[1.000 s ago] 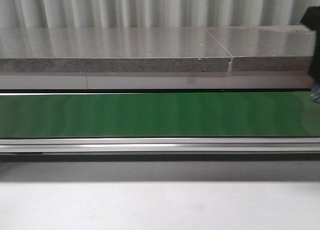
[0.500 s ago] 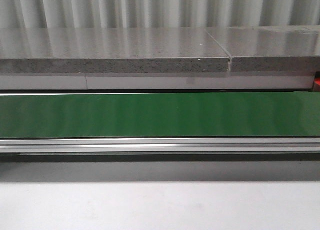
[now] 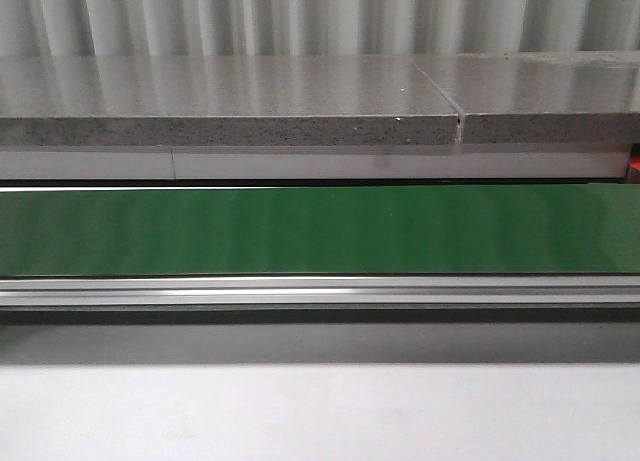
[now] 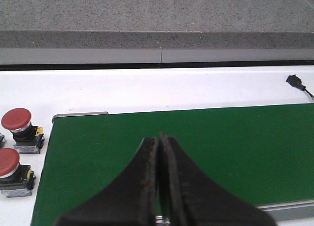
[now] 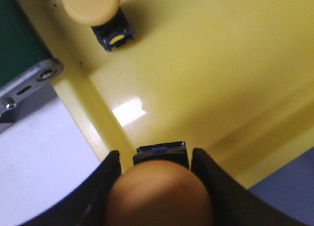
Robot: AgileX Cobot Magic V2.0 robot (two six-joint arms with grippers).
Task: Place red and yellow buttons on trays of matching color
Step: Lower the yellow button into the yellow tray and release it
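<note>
Over on the left, two red buttons [image 4: 16, 121] [image 4: 8, 162] stand side by side on the white table [image 4: 147, 88], just off the end of the green belt [image 4: 196, 147]. Neither touches the belt's edge. The left gripper [image 4: 158, 147] hangs over the belt near that end with its dark fingers pressed together and nothing between them. Ahead of it the belt lies bare, then a strip of white table, then the grey stone ledge [image 4: 157, 39]. A small black connector [image 4: 293, 80] lies on the white strip farther along.

Looking forward across the middle, the belt [image 3: 320, 229] runs the whole width between its aluminium rail [image 3: 320, 291] on the near side and the speckled counter [image 3: 230, 106] behind. Neither arm shows there.

On the right, the right gripper [image 5: 156, 172] is clamped on a yellow button [image 5: 159, 194], low over the yellow tray [image 5: 206, 79] close to the tray's raised rim. A second yellow button [image 5: 93, 5] already sits in the tray near the same rim, well apart from the held one, with open yellow floor between them. Beyond that rim lie the belt's metal end bracket [image 5: 29, 84] and white table.
</note>
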